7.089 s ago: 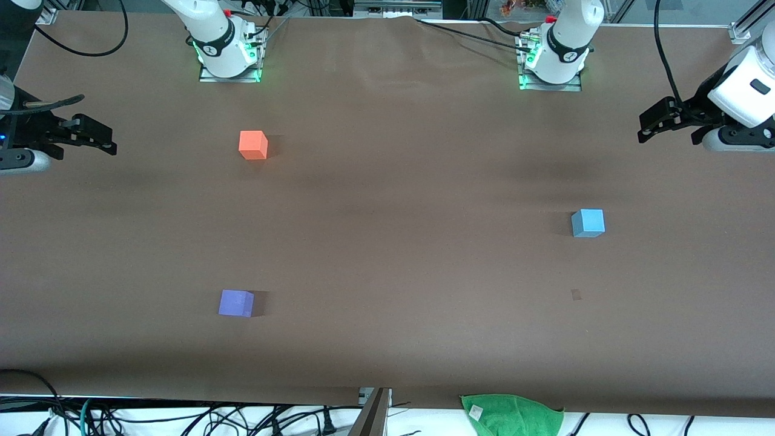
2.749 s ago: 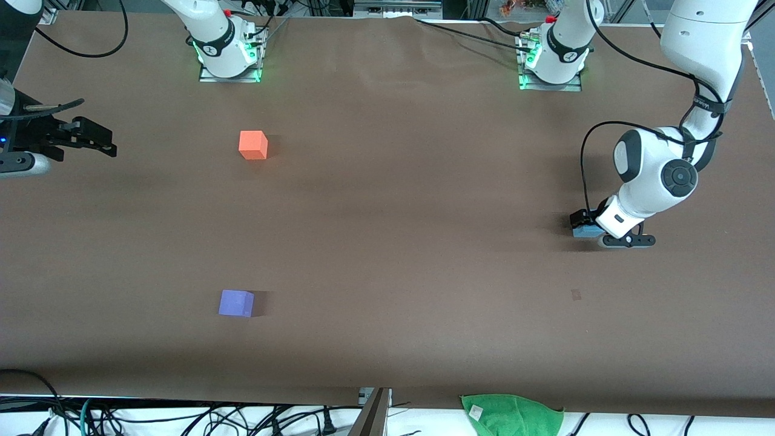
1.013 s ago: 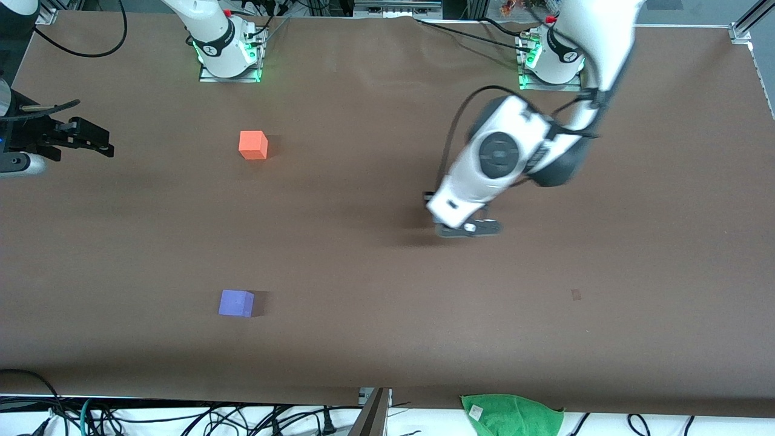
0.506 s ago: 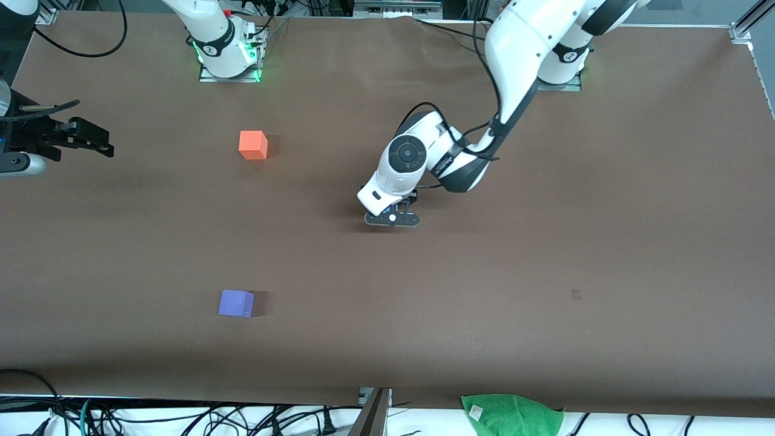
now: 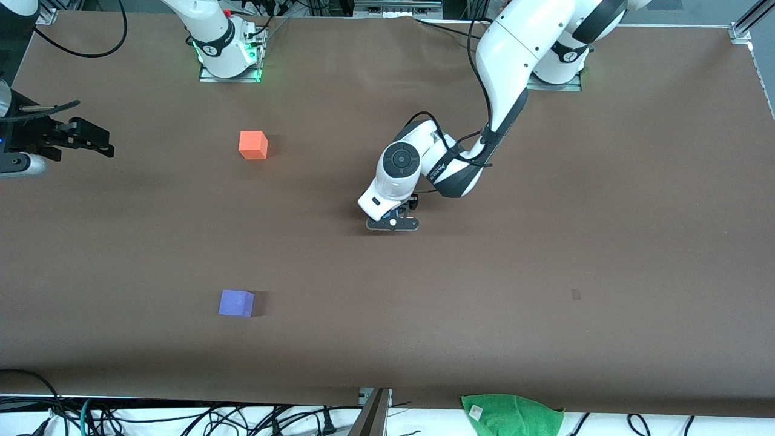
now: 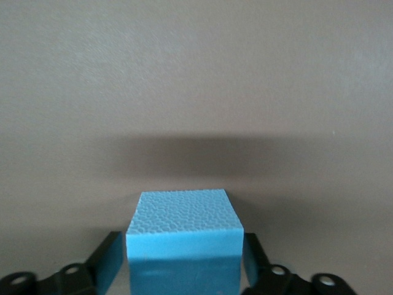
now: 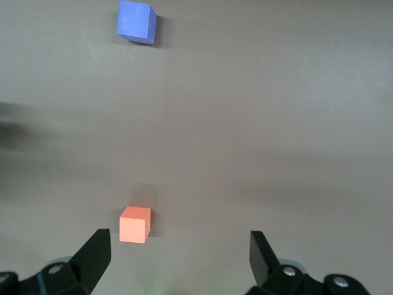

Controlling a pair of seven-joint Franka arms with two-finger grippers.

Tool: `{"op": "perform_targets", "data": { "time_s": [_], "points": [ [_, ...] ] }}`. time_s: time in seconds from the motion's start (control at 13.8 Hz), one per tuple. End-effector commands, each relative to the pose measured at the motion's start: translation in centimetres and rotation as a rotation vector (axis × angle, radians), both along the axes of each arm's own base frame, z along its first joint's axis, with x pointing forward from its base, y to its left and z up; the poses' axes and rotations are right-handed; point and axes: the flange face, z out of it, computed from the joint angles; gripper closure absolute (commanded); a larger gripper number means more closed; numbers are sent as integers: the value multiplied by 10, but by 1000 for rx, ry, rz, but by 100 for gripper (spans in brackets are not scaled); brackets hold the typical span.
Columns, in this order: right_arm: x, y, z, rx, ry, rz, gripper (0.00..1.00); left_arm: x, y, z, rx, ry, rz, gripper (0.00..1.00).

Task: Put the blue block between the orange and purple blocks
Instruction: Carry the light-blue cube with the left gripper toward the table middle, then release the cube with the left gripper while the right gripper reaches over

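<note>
The blue block (image 6: 183, 230) sits between the fingers of my left gripper (image 5: 392, 223), low over the middle of the table. The fingers stand just off its sides, so the gripper is open. In the front view the hand hides the block. The orange block (image 5: 253, 145) rests toward the right arm's end, near the bases. The purple block (image 5: 235, 303) lies nearer the front camera, roughly in line with the orange one. My right gripper (image 5: 106, 142) waits open and empty at the right arm's end of the table, and its wrist view shows the orange block (image 7: 134, 224) and purple block (image 7: 136, 21).
A green cloth (image 5: 511, 415) hangs at the table's front edge. A metal post (image 5: 372, 412) and cables lie along that edge. A small dark mark (image 5: 576, 295) is on the brown tabletop toward the left arm's end.
My left arm carried the blue block from its own end to the table's middle and has nearly stopped there. Its fingers have parted from the block. The right arm has not moved.
</note>
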Motion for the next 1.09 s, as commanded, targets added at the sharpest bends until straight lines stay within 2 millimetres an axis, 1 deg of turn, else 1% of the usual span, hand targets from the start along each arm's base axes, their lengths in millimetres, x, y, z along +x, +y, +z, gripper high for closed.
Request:
{"op": "perform_targets", "data": {
  "time_s": [0.0, 0.07, 0.14, 0.22, 0.29, 0.36, 0.43, 0.58, 0.65, 0.72, 0.8, 0.87, 0.94, 1.01],
  "points": [
    [7, -2, -6, 21, 8, 7, 0, 9, 5, 37, 39, -30, 24, 0],
    [9, -2, -9, 20, 11, 5, 0, 11, 9, 62, 51, -30, 27, 0],
    [13, -2, -17, 21, 19, 5, 0, 18, 21, 95, 54, -33, 43, 0],
    [18, -2, -26, 21, 31, 5, 0, 26, 38, 127, 62, -27, 60, 0],
    [20, -1, -33, 18, 42, 7, 0, 29, 54, 155, 77, -10, 72, 0],
    [22, -1, -38, 7, 51, 6, 0, 32, 71, 180, 80, 20, 93, 0],
    [23, 0, -41, 7, 56, 10, 0, 31, 84, 207, 72, 39, 95, 0],
    [29, -2, -55, 9, 79, 10, 0, 45, 138, 247, 88, 68, 65, 0],
    [30, -1, -60, 12, 83, 10, 0, 51, 162, 261, 90, 82, 46, 0],
    [33, 4, -64, 15, 79, 3, 0, 63, 198, 273, 90, 87, 50, 0],
    [37, 14, -67, 14, 70, 3, 0, 80, 238, 275, 83, 92, 40, 0],
    [40, 28, -70, 15, 59, -18, 0, 92, 278, 273, 77, 107, 10, 0],
    [42, 51, -74, 12, 47, -36, 0, 104, 318, 270, 66, 115, -10, 0],
    [45, 78, -79, 5, 32, -47, 0, 112, 347, 267, 64, 114, -11, 0]
  ]
}}
